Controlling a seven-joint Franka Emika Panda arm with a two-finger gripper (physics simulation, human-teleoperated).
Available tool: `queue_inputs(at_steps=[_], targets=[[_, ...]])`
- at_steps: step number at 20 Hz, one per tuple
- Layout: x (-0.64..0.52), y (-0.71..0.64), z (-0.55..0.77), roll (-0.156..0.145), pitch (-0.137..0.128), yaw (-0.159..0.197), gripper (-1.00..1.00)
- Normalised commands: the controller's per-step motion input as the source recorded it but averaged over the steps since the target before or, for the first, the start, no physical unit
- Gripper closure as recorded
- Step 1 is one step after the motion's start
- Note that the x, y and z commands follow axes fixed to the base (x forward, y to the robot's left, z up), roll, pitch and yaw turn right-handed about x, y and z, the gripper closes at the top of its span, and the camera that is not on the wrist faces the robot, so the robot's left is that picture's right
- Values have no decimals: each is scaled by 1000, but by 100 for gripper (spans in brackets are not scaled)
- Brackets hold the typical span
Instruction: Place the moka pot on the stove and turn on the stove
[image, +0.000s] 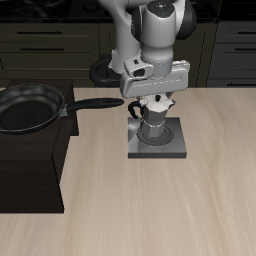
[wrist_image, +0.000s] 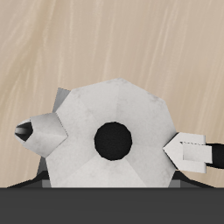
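Observation:
The silver moka pot (image: 152, 122) stands upright on the grey stove (image: 176, 146) near the middle of the table. My gripper (image: 150, 100) hangs directly above the pot's lid. It looks open and holds nothing. In the wrist view I look straight down on the moka pot (wrist_image: 87, 114). Its black lid knob (wrist_image: 114, 140) is centred, with the spout (wrist_image: 39, 131) on one side and the black handle (wrist_image: 197, 151) on the other. No finger touches the pot there. A strip of the stove (wrist_image: 105, 206) shows past the pot.
A black frying pan (image: 28, 108) rests on top of the large black cabinet (image: 30, 170), its handle pointing toward the stove. Dark drawers (image: 40, 45) line the back. Bare wooden table (image: 160, 210) lies in front of the stove.

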Motion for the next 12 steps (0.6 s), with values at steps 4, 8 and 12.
queue_inputs(at_steps=[4, 8, 12], targets=[[124, 58, -114, 0, 27, -4, 100], [-30, 140, -106, 22, 19, 19, 100], [-10, 34, -53, 9, 16, 16, 100]])
